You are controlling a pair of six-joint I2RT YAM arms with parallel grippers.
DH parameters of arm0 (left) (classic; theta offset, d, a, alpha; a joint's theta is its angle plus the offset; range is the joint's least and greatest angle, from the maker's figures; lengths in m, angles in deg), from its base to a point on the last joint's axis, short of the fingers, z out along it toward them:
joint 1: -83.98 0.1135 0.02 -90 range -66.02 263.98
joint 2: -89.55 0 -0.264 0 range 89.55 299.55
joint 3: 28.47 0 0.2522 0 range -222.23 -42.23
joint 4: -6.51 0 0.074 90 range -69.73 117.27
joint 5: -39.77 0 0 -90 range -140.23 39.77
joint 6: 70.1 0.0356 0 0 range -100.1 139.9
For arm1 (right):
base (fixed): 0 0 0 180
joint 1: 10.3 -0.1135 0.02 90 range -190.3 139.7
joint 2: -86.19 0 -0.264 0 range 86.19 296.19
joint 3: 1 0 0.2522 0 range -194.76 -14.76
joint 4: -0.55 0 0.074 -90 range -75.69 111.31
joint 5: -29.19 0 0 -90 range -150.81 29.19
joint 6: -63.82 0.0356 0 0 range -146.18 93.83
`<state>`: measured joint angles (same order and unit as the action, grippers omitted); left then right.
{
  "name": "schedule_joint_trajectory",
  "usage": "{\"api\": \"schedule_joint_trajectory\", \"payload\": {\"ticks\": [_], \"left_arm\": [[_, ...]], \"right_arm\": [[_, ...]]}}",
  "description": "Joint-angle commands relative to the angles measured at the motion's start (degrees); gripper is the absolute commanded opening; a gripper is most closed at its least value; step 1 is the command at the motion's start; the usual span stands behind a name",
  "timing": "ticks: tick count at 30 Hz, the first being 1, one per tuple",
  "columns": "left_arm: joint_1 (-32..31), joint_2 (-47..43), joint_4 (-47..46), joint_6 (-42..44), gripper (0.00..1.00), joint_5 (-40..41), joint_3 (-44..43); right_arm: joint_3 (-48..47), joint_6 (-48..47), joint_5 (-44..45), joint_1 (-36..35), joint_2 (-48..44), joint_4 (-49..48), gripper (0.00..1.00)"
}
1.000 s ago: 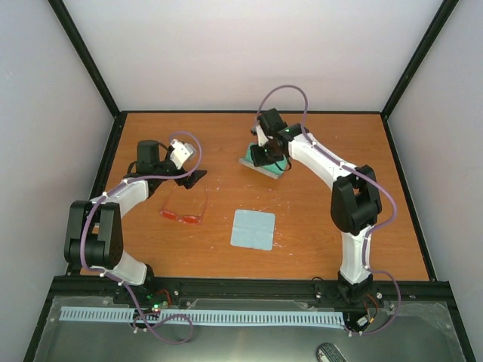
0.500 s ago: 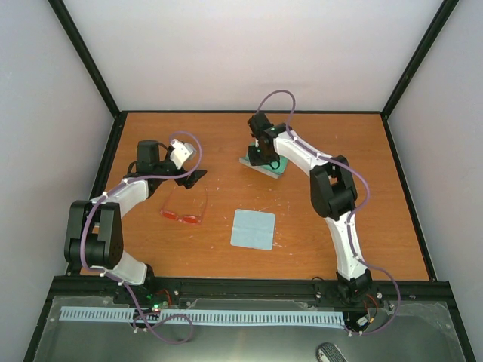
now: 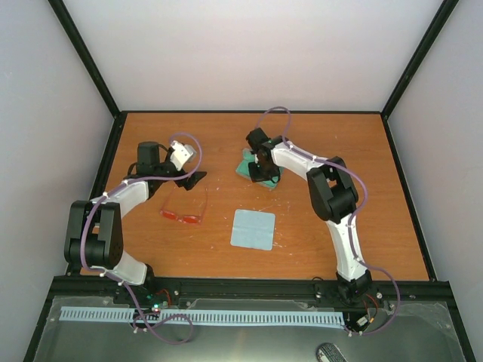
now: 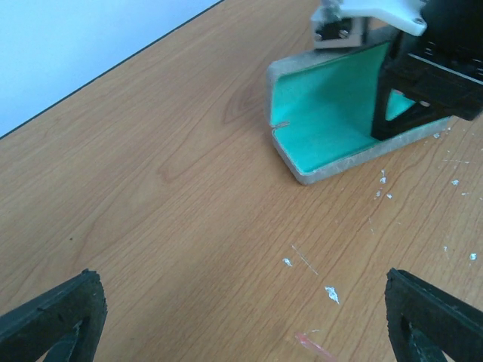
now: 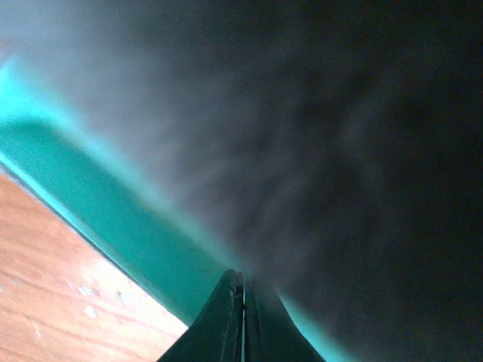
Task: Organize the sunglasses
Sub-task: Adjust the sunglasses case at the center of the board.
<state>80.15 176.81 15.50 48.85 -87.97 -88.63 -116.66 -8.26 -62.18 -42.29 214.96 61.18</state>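
One pair of thin red-orange-framed sunglasses lies at six o'clock of your nearer, wide-spread left gripper, long axis nine-to-three.

Right wrist view: a dark grey blur fills most of the picture, too close to identify. Only a green strip of the case shows.

Top view: the right arm covers most of the case, near the table's far edge.

Left wrist view: the left gripper has its fingers cut off at the bottom corners. The right gripper hides the case's right end.
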Motion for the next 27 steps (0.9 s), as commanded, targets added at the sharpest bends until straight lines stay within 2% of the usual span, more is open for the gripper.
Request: {"api": "schedule_joint_trajectory", "payload": {"ticks": [1,7,15,16,19,24,26,27], "left_arm": [[0.2,-0.5,-1.5,-0.7,0.99,-0.9,0.6],[0.1,-0.6,-1.9,-0.7,0.99,-1.4,0.6],[0.1,-0.7,-2.6,-1.1,0.99,-2.1,0.5],[0.1,-0.7,-2.5,-1.1,1.0,-2.3,0.4],[-0.2,-0.4,-1.2,-1.1,1.0,-3.1,-0.6],[-1.3,-0.1,0.5,-0.5,1.0,-2.3,-1.7],[-1.7,-0.2,1.7,-0.3,0.99,-2.3,-2.3],[-2.2,-0.3,2.8,0.5,0.98,-2.3,-2.6]], "right_arm": [[6.7,1.4,0.5,-0.3,-4.0,0.6,0.03],[14.1,4.2,4.3,-0.4,-11.3,-2.5,0.04],[19.0,5.3,9.1,-0.3,-14.0,-4.4,0.04],[19.0,5.0,9.1,-0.3,-14.8,-4.8,0.06],[20.6,4.3,8.2,-0.3,-20.1,-7.0,0.22],[24.8,3.5,5.9,-0.4,-31.8,-9.1,0.39],[26.5,2.9,3.7,-0.4,-34.0,-7.7,0.36],[27.6,2.4,1.9,-0.4,-34.5,-6.5,0.28]]}}
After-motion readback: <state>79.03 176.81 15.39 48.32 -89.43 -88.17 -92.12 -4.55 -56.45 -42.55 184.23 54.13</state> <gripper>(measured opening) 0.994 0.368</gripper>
